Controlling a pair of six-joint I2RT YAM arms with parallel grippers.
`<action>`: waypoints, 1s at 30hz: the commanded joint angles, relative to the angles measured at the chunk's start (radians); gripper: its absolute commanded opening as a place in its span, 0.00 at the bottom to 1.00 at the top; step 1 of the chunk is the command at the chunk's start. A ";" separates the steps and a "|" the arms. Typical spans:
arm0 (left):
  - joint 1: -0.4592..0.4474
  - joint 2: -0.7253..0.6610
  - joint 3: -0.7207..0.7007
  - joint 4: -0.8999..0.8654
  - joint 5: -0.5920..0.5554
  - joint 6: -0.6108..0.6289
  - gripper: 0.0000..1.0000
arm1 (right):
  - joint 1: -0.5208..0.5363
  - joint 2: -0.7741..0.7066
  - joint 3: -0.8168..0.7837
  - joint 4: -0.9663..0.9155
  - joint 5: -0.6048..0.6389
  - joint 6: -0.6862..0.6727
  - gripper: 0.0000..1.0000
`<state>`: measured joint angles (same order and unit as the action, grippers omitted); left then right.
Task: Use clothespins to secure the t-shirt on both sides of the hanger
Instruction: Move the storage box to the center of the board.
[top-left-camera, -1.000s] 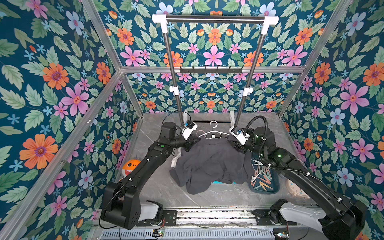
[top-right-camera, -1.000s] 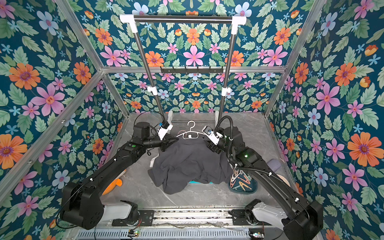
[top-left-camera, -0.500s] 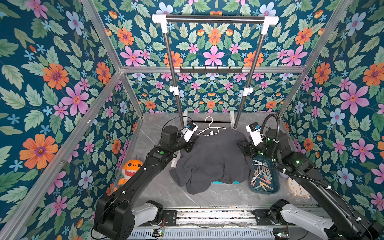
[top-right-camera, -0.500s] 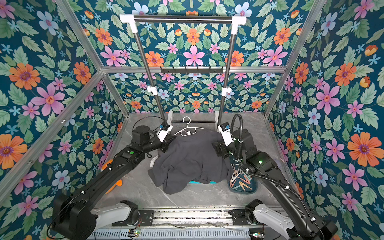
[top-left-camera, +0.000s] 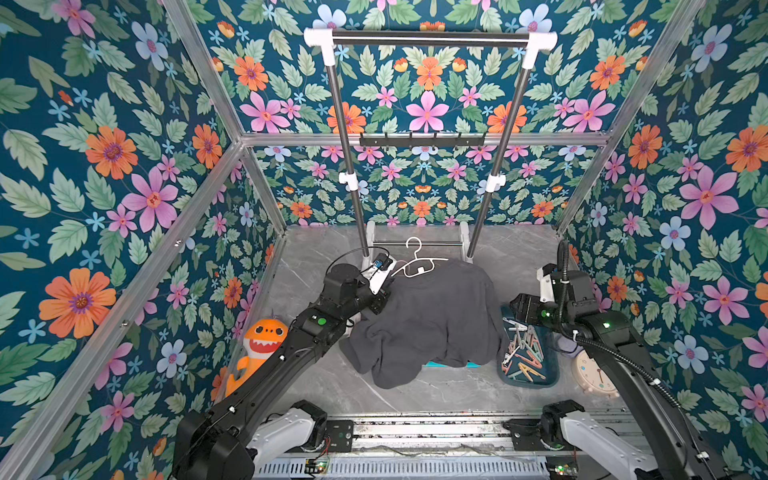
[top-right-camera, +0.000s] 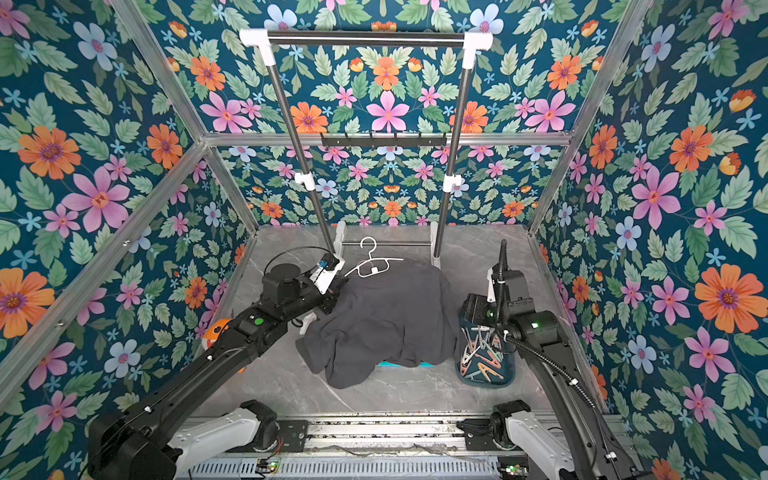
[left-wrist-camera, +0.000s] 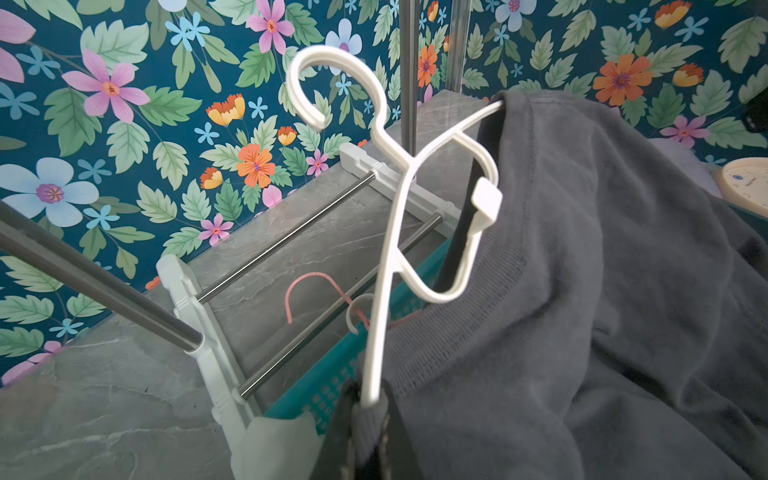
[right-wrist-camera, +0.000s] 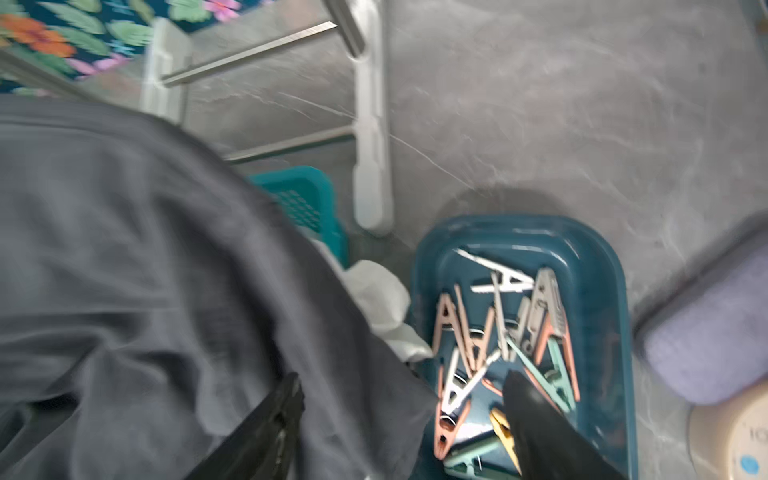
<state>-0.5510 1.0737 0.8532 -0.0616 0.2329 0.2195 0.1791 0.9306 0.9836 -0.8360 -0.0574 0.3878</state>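
The right gripper (right-wrist-camera: 401, 380), released, is hovering over the left edge of the tray (right-wrist-camera: 598, 266), beside the shirt (right-wrist-camera: 145, 249). The clothespins (right-wrist-camera: 498, 332) are lying just right of it and below, mostly near-to-far. The left gripper (left-wrist-camera: 370, 419) is clamping the hanger (left-wrist-camera: 388, 257).

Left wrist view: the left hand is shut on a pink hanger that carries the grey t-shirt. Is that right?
Not quite. The hanger in the left hand is white, not pink, as the left wrist view shows. The hand is shut on its end, and it carries the grey t-shirt.
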 joint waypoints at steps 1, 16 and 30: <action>-0.022 -0.009 0.019 -0.007 -0.075 0.030 0.00 | -0.038 -0.002 -0.037 -0.029 -0.021 0.071 0.77; -0.064 -0.042 0.147 -0.205 -0.184 0.102 0.00 | -0.094 0.088 -0.159 0.009 -0.015 0.093 0.71; -0.128 -0.012 0.126 -0.178 -0.184 0.100 0.00 | -0.094 0.296 -0.154 0.120 0.120 0.111 0.52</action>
<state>-0.6739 1.0603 0.9730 -0.2684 0.0544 0.3191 0.0841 1.1988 0.8295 -0.7521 0.0299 0.4839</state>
